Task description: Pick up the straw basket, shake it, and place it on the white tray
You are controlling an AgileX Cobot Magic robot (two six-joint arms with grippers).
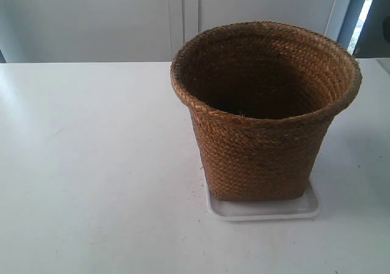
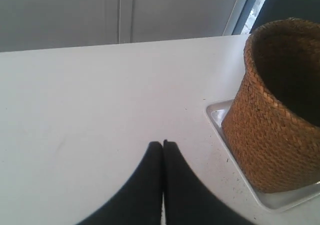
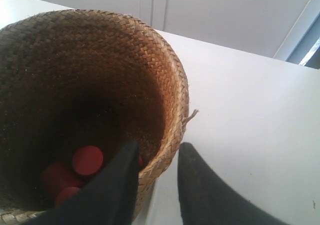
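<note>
Straw basket seated within white tray edges; table open frame-left.
Left gripper is pressed together; right gripper is part open, clear of the rim.

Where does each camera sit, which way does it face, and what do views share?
Exterior view: off the arms, looking down at the straw basket on the white tray; no robot part shows.
Left wrist view: low over the table, basket and tray beside; shut left end effector shows.
Right wrist view: looks into the basket at red round objects; part-open right end effector shows.
All three share the basket.
</note>
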